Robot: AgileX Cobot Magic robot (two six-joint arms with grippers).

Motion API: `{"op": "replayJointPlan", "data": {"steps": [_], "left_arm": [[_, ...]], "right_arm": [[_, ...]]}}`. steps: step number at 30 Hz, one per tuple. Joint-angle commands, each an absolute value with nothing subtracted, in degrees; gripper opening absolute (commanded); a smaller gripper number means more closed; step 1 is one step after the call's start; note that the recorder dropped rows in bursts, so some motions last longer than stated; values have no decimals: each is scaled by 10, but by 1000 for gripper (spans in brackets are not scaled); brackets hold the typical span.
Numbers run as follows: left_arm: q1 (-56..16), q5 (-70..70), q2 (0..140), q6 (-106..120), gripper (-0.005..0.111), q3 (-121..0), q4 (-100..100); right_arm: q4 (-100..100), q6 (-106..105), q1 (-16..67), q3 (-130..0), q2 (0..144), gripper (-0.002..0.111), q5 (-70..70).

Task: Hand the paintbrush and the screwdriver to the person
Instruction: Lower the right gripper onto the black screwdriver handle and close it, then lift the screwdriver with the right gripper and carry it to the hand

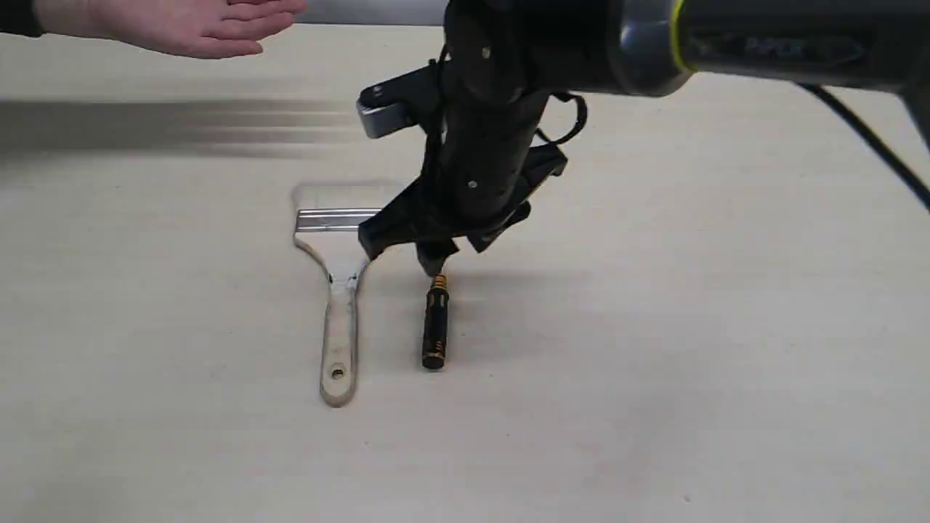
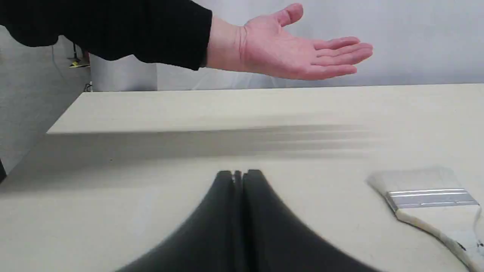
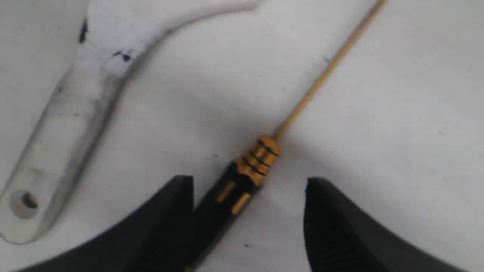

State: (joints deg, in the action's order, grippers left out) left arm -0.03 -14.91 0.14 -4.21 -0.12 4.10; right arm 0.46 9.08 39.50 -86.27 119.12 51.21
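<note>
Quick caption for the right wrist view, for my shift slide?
Right gripper, jaws open, poised either side of the screwdriver at its black handle; the paintbrush lies alongside, untouched.

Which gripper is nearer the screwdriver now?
Right gripper. Its open fingers straddle the screwdriver handle; the left gripper sits shut beyond the paintbrush, outside the exterior view.

Closed left gripper; person; paintbrush

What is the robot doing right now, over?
Right gripper open around the screwdriver, not lifted. Left gripper shut, empty. Paintbrush flat on the table, person's hand held out open. Nothing seen in the way.
</note>
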Motion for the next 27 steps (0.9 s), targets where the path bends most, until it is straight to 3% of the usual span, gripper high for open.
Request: {"op": "replayJointPlan", "data": {"steps": [1,16,19,23,27], "left_arm": [[-4,-142,0,-43,0,0,39],[-4,-143,0,-43,0,0,38],[-4,-143,0,-43,0,0,38],[-4,-143,0,-43,0,0,38],[-4,-143,0,-43,0,0,38]], "right_arm": [[-12,106,415,-866,1205,49,489],[-47,193,421,-866,1263,46,507],[-47,193,421,-866,1271,33,511],[-50,163,421,-866,1262,6,511],[-50,155,421,-866,1218,4,511]]}}
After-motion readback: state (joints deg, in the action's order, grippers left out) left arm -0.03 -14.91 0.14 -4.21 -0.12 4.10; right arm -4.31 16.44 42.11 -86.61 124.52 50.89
